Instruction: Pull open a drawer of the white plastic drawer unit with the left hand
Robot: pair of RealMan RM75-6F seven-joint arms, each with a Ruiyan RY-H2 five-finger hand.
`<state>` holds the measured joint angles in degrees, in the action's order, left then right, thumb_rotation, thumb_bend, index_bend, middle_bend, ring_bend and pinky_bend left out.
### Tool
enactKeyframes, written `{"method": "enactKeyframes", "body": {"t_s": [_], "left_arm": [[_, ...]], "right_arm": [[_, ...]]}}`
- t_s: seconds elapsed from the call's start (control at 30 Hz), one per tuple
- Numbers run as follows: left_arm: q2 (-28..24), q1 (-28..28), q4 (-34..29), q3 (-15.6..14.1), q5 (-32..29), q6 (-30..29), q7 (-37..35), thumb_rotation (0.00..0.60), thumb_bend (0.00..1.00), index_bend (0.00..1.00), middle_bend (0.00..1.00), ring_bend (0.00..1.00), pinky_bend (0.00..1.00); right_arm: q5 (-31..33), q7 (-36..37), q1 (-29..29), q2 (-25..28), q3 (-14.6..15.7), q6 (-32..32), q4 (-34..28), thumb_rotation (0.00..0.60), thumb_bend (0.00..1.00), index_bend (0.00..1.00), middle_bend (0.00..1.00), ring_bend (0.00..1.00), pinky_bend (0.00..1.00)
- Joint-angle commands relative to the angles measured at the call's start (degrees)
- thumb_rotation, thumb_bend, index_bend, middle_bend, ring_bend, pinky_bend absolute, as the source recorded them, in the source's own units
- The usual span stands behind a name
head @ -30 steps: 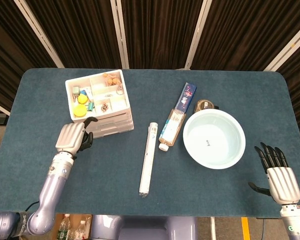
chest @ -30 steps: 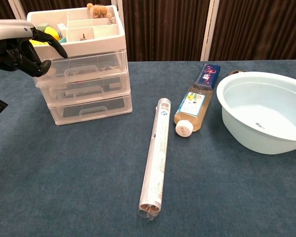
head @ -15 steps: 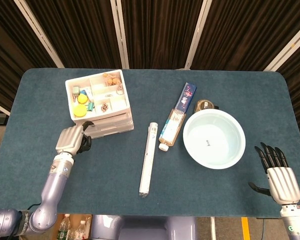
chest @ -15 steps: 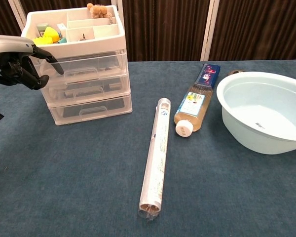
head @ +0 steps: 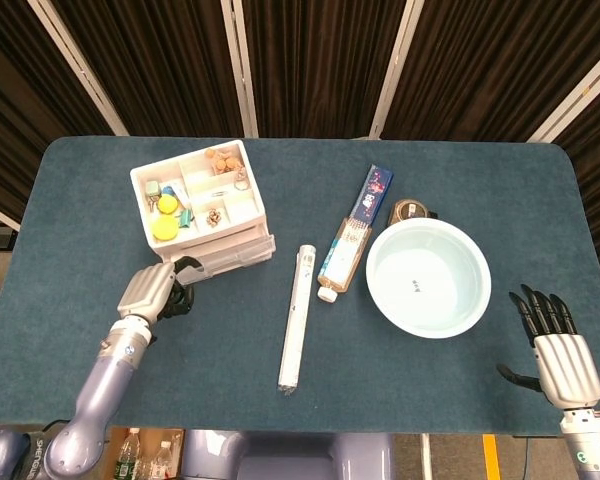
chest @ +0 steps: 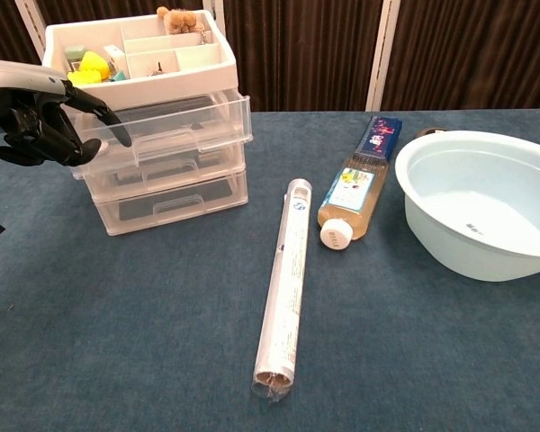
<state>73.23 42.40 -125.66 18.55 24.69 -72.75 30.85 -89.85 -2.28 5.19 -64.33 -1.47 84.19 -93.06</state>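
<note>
Dark curtains with pale vertical rails back a blue-carpeted desk [head: 310, 400]. On it is one light blue basin [head: 428, 278], well to the right of the drawer unit [head: 202, 205]. That unit stands at the desk's left rear: three clear drawers stacked under one white top tray of small items. Its top drawer [chest: 171, 121] juts out past the two below it, which the chest view shows plainly, while the head view shows only a stepped front edge.

One long white tube [head: 295, 317] lies between the unit and the basin, running front to back. One bottle [head: 344, 252] with a white cap lies just right of the tube, its far end touching one dark blue box [head: 374, 192]. One small round brown thing [head: 411, 211] sits against the basin's far rim; the chest view hides nearly all of it behind the basin.

The left hand [chest: 31, 112] is at the unit's front left corner, its dark fingers [chest: 108, 115] curled against the top drawer's front; whether they actually grasp the handle I cannot tell. The right hand [head: 555, 350] appears only in the head view, well to the right of the basin, fingers spread and holding nothing.
</note>
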Motion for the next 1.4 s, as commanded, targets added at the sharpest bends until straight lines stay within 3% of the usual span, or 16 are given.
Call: {"method": "enactKeyframes", "body": {"t_s": [0.03, 0.73, 0.9, 1.0, 1.07, 1.13, 1.2, 1.3, 1.4], "left_arm": [[-0.64, -0.27, -1.10, -0.88, 0.97, 0.41, -0.70, 0.600, 0.64, 0.31, 1.00, 1.00, 0.96], [-1.34, -1.24, -7.06, -6.49, 8.22, 1.33, -3.80, 0.600, 0.64, 0.31, 1.00, 1.00, 0.96], [-1.40, -1.39, -7.45, -7.23, 10.15, 0.69, -4.11, 0.600, 0.63, 0.23, 1.00, 1.00, 0.96], [-1.65, -1.58, -6.68, -8.77, 13.26, -0.67, -2.23, 0.600, 0.54, 0.16, 1.00, 0.96, 0.95], [-1.61, -1.95, -5.86, -10.16, 16.19, -2.06, -0.54, 0.600, 0.39, 0.10, 0.98, 0.92, 0.93], [-1.52, -2.46, -4.91, -11.68, 19.30, -3.58, 1.29, 0.600, 0.27, 0.07, 0.93, 0.88, 0.90], [-1.48, -3.35, -4.09, -13.35, 22.60, -5.37, 2.92, 0.600, 0.13, 0.05, 0.81, 0.78, 0.82], [-2.23, -4.92, -3.48, -15.81, 26.94, -7.70, 5.10, 0.600, 0.04, 0.05, 0.63, 0.64, 0.74], [-3.59, -7.39, -2.83, -18.66, 32.72, -9.76, 5.20, 0.600, 0.02, 0.05, 0.39, 0.41, 0.55]], "right_arm": [[-0.01, -0.05, 0.00, -0.02, -0.01, 0.02, 0.02, 0.600, 0.13, 0.00, 0.00, 0.00, 0.00], [-0.01, 0.00, -0.02, -0.02, -0.01, 0.05, 0.03, 0.600, 0.13, 0.00, 0.00, 0.00, 0.00], [0.01, 0.07, -0.02, 0.01, 0.01, 0.02, 0.02, 0.600, 0.13, 0.00, 0.00, 0.00, 0.00], [0.00, 0.14, -0.01, 0.04, 0.01, 0.01, 0.04, 0.600, 0.13, 0.00, 0.00, 0.00, 0.00], [0.04, 0.18, 0.00, 0.05, -0.01, -0.03, 0.03, 0.600, 0.13, 0.00, 0.00, 0.00, 0.00], [0.07, 0.23, 0.01, 0.05, -0.02, -0.06, 0.07, 0.600, 0.13, 0.00, 0.00, 0.00, 0.00], [0.09, 0.22, 0.01, 0.05, -0.02, -0.06, 0.10, 0.600, 0.13, 0.00, 0.00, 0.00, 0.00], [0.13, 0.18, -0.01, 0.05, -0.03, -0.04, 0.11, 0.600, 0.13, 0.00, 0.00, 0.00, 0.00], [0.20, 0.24, -0.05, 0.09, -0.10, 0.07, 0.11, 0.600, 0.13, 0.00, 0.00, 0.00, 0.00]]}}
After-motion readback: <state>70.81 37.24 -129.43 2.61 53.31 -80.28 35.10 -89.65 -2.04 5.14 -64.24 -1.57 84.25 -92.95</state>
